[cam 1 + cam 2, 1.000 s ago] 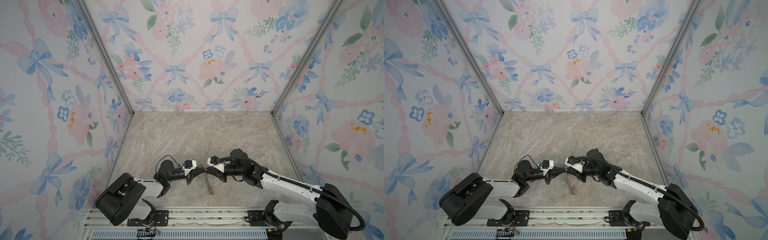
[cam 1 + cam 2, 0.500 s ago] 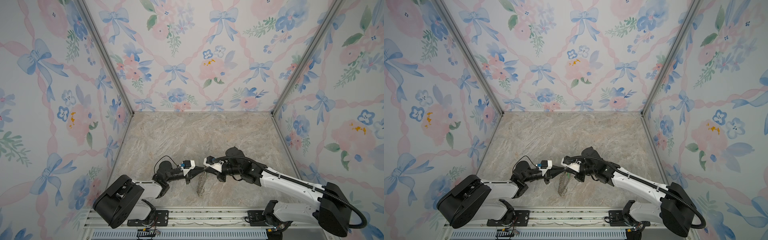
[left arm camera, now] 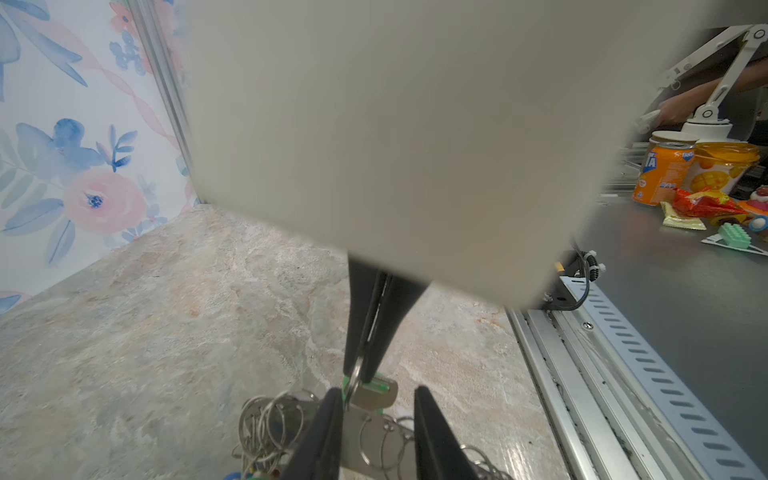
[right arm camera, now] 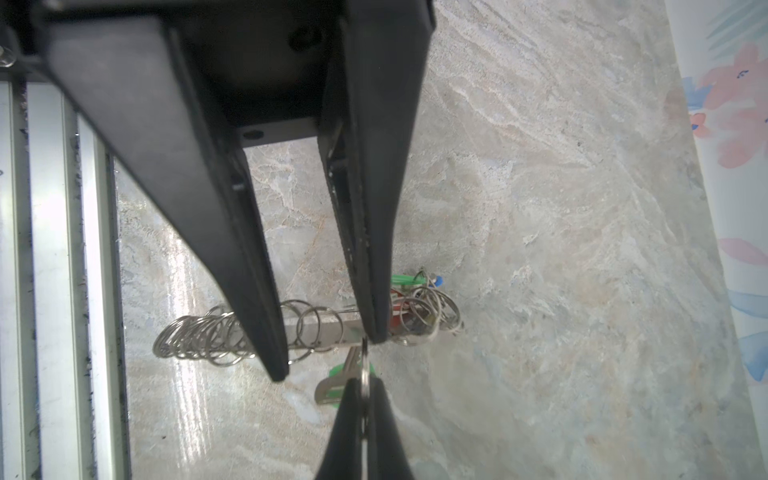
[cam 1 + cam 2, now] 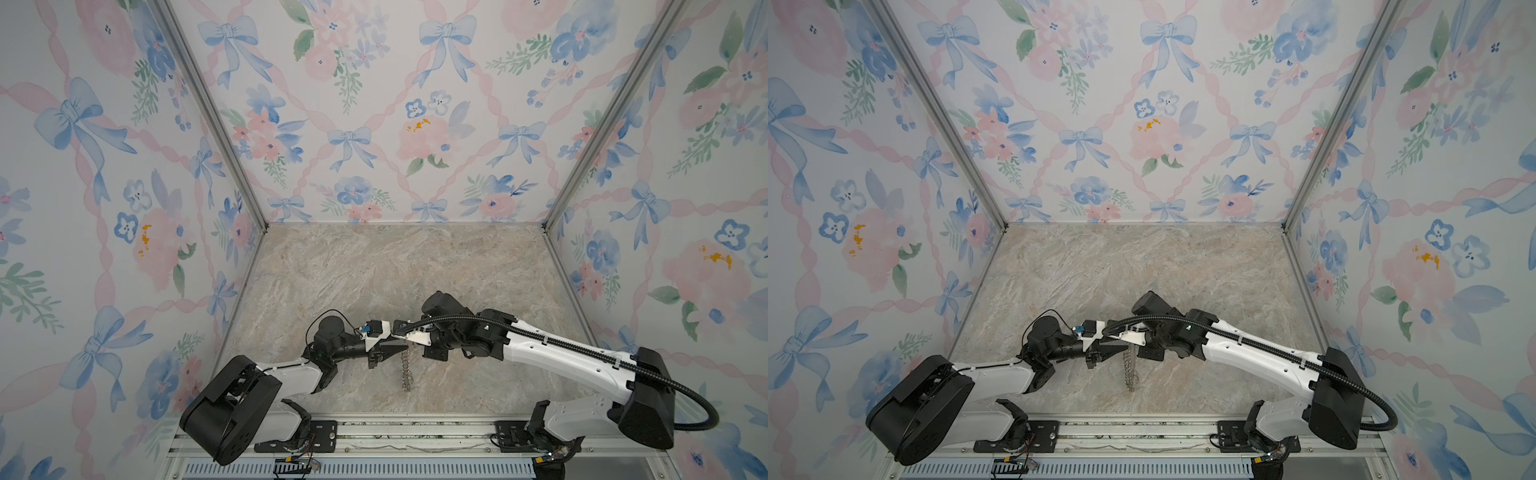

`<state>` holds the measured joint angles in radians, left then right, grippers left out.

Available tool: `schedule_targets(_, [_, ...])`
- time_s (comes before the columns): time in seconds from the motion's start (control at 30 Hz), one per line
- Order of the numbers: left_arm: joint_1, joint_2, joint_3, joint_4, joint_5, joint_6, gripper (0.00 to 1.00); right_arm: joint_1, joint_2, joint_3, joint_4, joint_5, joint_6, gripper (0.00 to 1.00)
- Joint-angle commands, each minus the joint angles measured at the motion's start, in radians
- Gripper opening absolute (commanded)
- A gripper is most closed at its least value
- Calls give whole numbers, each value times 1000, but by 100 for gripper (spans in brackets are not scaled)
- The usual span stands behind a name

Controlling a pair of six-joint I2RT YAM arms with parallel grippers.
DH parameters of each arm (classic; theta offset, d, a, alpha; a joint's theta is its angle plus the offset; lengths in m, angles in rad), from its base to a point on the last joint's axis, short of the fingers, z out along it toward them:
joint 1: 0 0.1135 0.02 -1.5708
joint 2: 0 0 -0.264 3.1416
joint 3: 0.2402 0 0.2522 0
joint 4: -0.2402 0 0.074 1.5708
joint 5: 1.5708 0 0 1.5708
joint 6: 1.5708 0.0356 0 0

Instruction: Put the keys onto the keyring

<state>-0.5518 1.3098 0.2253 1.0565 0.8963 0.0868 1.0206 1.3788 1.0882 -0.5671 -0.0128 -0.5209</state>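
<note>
The keyring (image 5: 406, 370) (image 5: 1130, 372) hangs edge-on like a chain between the two grippers at the front centre. My left gripper (image 3: 377, 390) (image 4: 327, 355) is open, its fingers standing either side of the grey plate (image 3: 361, 432) (image 4: 328, 328). My right gripper (image 4: 363, 380) (image 3: 360, 374) is shut on one wire ring at the plate's rim. A green-headed key (image 4: 336, 382) (image 3: 374, 390) lies against that ring. Green (image 4: 405, 279), blue (image 4: 436, 282) and red (image 4: 399, 309) keys bunch among rings at the plate's far end.
An aluminium rail (image 5: 374, 428) runs along the front edge of the marble floor (image 5: 374, 270), and floral walls close the other three sides. Beyond the rail, an orange soda can (image 3: 660, 174) and snack packets (image 3: 702, 203) sit on a grey bench.
My left gripper's jaws have parted from shut and now straddle the plate. My right gripper has closed on the wire ring. Both grippers and the hanging keyring have stayed in about the same place.
</note>
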Motion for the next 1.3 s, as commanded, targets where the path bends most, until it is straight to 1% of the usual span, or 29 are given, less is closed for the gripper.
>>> schedule_targets(0.0, [3, 7, 19, -26, 24, 19, 32, 29, 17, 42, -70, 13, -38, 0])
schedule_targets(0.13, [0, 19, 29, -27, 21, 9, 32, 47, 29, 58, -70, 7, -48, 0])
schedule_targets(0.3, [-1, 28, 37, -29, 25, 2, 24, 55, 40, 73, -56, 4, -48, 0])
schedule_targets(0.5, [-10, 43, 44, -33, 27, 1, 23, 67, 51, 87, -32, -25, -40, 0])
schedule_targets(0.6, [-1, 32, 46, -34, 24, -24, 18, 62, 35, 68, -8, -46, -40, 0])
schedule_targets(0.7, [5, 19, 37, -34, 4, -25, 22, 47, 12, 38, 8, -64, -36, 0])
schedule_targets(0.83, [12, 27, 42, -33, 7, -43, 25, 20, -26, -7, 47, -100, -30, 0])
schedule_targets(0.93, [23, 29, 51, -34, 10, -74, 25, 4, -55, -44, 91, -124, -22, 0])
schedule_targets(1.07, [23, 40, 52, -34, 19, -62, 26, -1, -54, -60, 104, -127, -24, 0])
schedule_targets(1.13, [20, 61, 58, -33, 35, -60, 24, 1, -41, -51, 99, -125, -24, 0])
schedule_targets(1.27, [7, 78, 66, -33, 46, -54, 15, 2, -31, -37, 96, -118, -27, 0])
